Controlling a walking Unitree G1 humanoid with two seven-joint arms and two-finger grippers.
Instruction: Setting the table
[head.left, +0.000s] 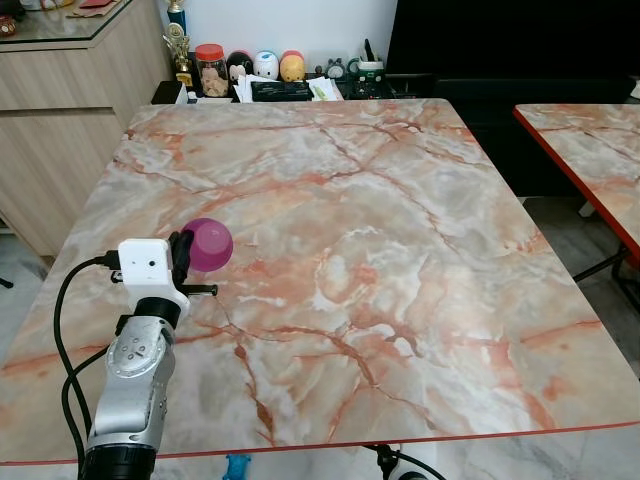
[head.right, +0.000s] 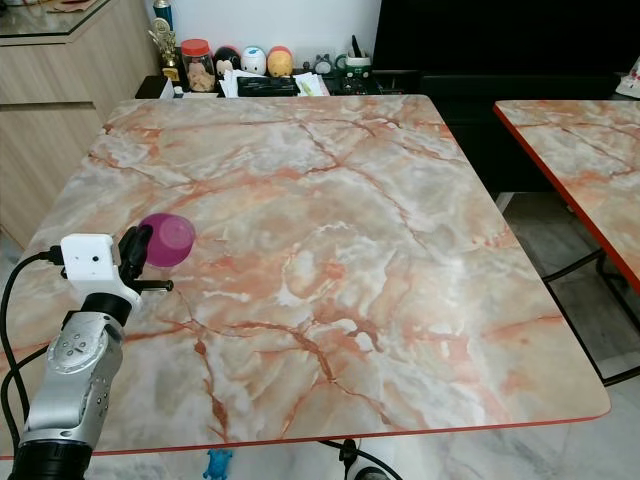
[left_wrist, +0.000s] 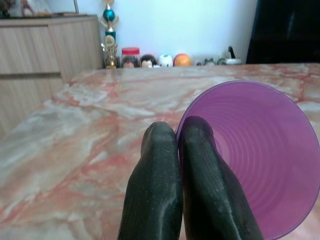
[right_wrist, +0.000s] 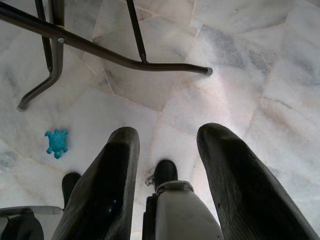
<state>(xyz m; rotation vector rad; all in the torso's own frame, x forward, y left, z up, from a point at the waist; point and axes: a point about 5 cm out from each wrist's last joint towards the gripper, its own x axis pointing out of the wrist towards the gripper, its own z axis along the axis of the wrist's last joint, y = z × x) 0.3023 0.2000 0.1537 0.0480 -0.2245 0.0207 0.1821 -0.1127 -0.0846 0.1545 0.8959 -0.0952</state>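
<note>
A purple plastic cup (head.left: 209, 244) lies tilted on its side over the marble table (head.left: 400, 250), near the left edge. My left gripper (head.left: 185, 252) is shut on the purple cup's rim: in the left wrist view one finger (left_wrist: 155, 185) presses outside the wall and the other sits inside the cup (left_wrist: 260, 155). The cup's mouth faces back toward the wrist camera. My right gripper (right_wrist: 167, 150) hangs below the table, open, with nothing between its fingers, over the tiled floor.
A wooden cabinet (head.left: 60, 110) stands to the left. Jars, figurines and a trophy (head.left: 250, 70) line the shelf behind the table's far edge. A second marble table (head.left: 590, 150) stands to the right. A small blue toy (right_wrist: 56, 142) lies on the floor by the table's legs (right_wrist: 100, 50).
</note>
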